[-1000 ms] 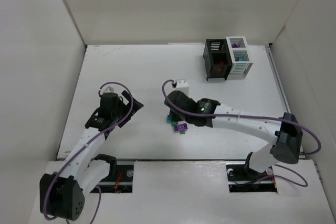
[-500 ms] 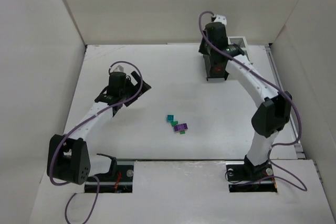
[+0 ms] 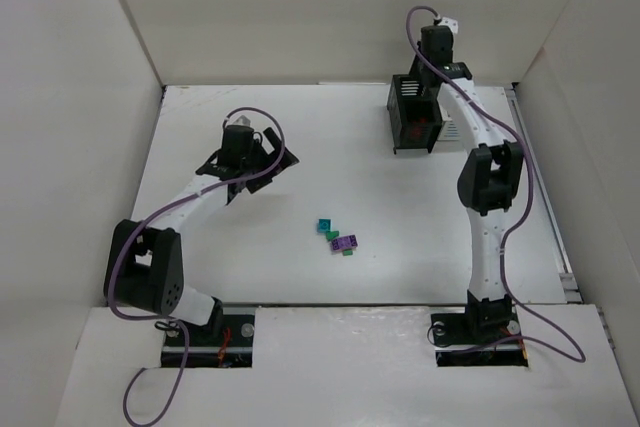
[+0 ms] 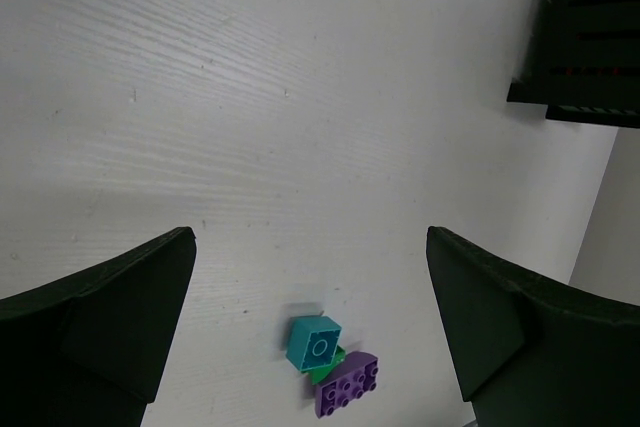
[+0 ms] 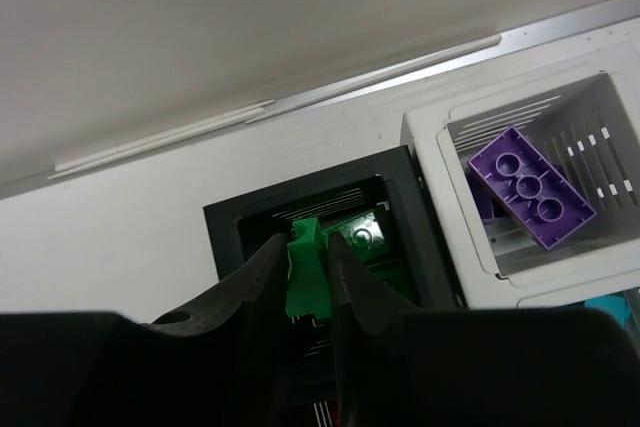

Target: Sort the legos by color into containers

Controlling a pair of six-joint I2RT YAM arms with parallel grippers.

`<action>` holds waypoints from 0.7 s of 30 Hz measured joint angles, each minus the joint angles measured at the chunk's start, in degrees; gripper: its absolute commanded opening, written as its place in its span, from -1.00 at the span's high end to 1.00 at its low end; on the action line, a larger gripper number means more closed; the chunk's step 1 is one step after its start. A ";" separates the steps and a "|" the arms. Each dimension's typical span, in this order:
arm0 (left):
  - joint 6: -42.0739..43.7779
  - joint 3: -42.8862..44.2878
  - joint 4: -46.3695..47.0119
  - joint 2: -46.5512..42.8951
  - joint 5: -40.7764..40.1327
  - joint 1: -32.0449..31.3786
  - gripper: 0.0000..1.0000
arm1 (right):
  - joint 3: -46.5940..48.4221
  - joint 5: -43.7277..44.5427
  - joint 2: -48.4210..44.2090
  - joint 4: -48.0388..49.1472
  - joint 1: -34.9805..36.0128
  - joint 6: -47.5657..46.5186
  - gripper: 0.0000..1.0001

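My right gripper (image 5: 305,243) is shut on a green lego (image 5: 306,282) and holds it over the open top of the black container (image 5: 228,229). Another green lego (image 5: 378,239) lies inside that container. The joined white container (image 5: 428,139) holds a purple lego (image 5: 530,187). In the top view my right gripper (image 3: 437,53) is at the back right, above the black container (image 3: 410,115). My left gripper (image 4: 310,332) is open and empty, over bare table behind and left of a small pile of a teal lego (image 4: 317,343), a green lego (image 4: 325,369) and a purple lego (image 4: 346,385).
The pile (image 3: 338,237) lies mid-table, right of my left gripper (image 3: 250,161). White walls stand round the table on the left, back and right. My right arm covers most of the white container in the top view.
My right arm went from the pile in the middle to the containers at the back right, carrying the green lego. My left arm stretched farther back and right.
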 measured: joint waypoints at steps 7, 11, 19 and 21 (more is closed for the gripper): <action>0.00 0.22 0.11 0.04 0.02 -1.53 -1.00 | 0.00 -3.08 0.68 0.35 -1.29 -1.20 -0.19; 0.00 0.24 -0.22 0.00 -0.15 -2.40 -1.00 | -1.88 -4.90 -0.24 0.98 -1.11 -2.29 -0.15; -0.37 -3.23 -1.11 -7.72 -1.44 -3.37 -1.00 | -24.72 -4.70 -19.43 2.89 5.46 -4.96 -0.21; -0.85 -6.19 -2.10 -12.63 -2.05 -3.37 -1.00 | -31.21 -3.96 -26.45 3.96 10.03 -4.98 -0.23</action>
